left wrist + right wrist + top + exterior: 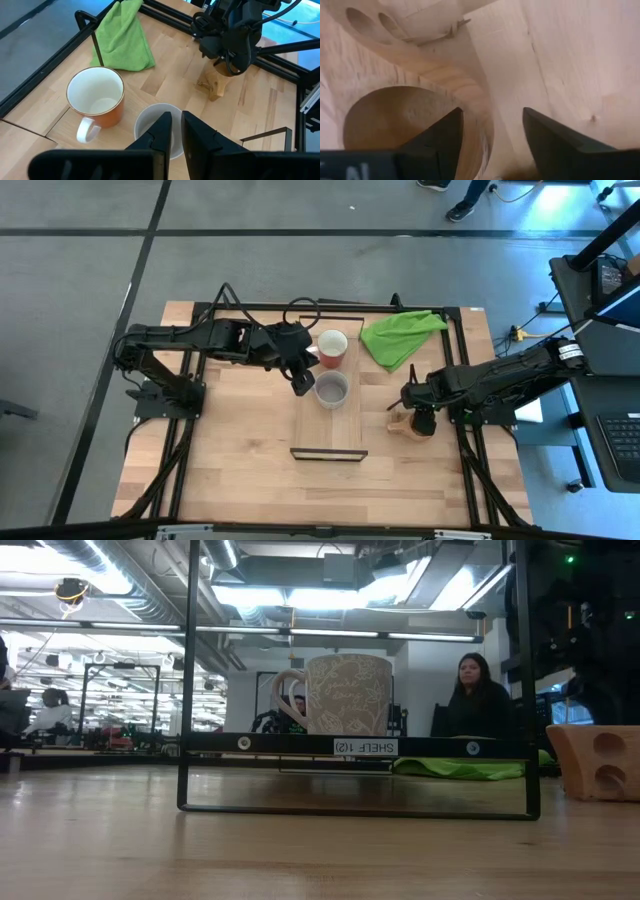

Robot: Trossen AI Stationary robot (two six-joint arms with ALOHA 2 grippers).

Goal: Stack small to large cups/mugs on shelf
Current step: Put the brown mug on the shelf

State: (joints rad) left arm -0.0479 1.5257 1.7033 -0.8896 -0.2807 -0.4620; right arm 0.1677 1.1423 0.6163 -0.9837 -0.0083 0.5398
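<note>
The grey mug (331, 389) stands upright on the light-wood shelf (328, 432), its handle (285, 700) toward the table's left. The red mug (332, 348) stands upright behind it, at the shelf's far end. My left gripper (303, 385) hovers above the grey mug's left side (150, 117); its fingers (177, 125) leave only a narrow gap and hold nothing. The tan wooden cup (403, 423) sits on the tabletop right of the shelf. My right gripper (492, 145) is open over it, one finger inside the cup's mouth and one outside its wall (480, 125).
A bright green cloth (400, 337) lies at the table's far right. Black frame rails (470, 370) run along the table's edges. The shelf's near half (328, 442) is bare wood. A person (478, 700) sits beyond the table's far edge.
</note>
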